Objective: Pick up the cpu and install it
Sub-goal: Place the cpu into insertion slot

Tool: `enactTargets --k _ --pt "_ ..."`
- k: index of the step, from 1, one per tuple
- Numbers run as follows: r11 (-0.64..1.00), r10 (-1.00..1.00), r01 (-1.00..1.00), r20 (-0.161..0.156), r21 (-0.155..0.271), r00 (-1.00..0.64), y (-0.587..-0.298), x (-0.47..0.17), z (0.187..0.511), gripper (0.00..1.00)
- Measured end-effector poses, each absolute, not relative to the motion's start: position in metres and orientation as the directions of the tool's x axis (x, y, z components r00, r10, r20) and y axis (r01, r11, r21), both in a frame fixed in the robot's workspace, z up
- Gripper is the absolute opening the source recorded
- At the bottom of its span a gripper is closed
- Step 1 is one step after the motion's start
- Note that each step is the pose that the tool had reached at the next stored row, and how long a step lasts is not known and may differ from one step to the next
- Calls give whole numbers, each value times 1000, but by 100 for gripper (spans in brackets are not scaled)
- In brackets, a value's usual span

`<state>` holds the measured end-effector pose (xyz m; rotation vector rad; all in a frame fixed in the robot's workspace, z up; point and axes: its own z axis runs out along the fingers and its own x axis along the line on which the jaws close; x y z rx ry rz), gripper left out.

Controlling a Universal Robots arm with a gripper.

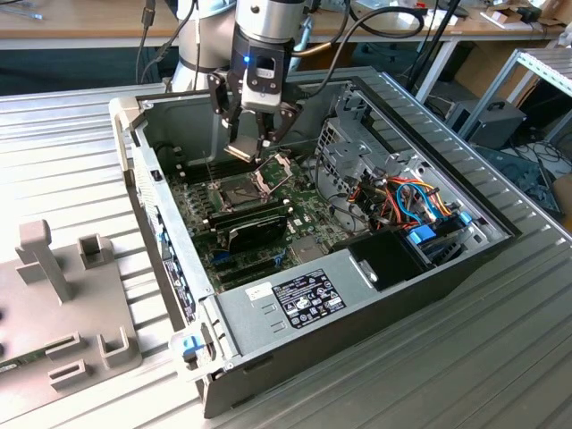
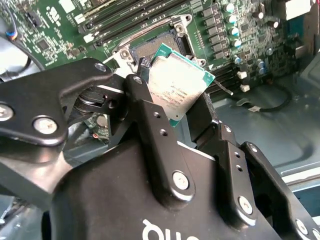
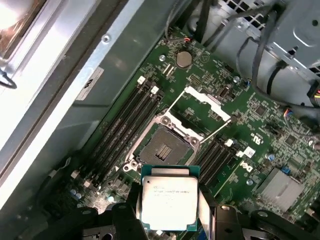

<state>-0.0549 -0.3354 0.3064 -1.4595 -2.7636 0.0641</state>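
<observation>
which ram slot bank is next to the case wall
The bank of black slots lying between the open cpu socket and the grey case wall; the other bank sits across the socket.

Cpu [image 3: 168,201] above the motherboard [image 3: 260,125]: matt silver-grey metal lid, green laminate rim; motherboard glossy green; socket frame [image 3: 175,125] on the motherboard, bare bright metal; gripper fingers [image 2: 150,130], matt black; case wall [image 3: 75,60] beside the motherboard, dull grey metal

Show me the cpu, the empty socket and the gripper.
cpu [image 3: 167,197], first wrist view, middle of its metal top.
socket [image 3: 162,148], first wrist view, its bare contact field.
gripper [image 1: 253,141], exterior view, midway between its fingertips.
</observation>
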Motion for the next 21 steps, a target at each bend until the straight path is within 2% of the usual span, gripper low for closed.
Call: enactTargets --k 21 --pt "289 957 956 -7 -45 -290 -335 -55 305 55"
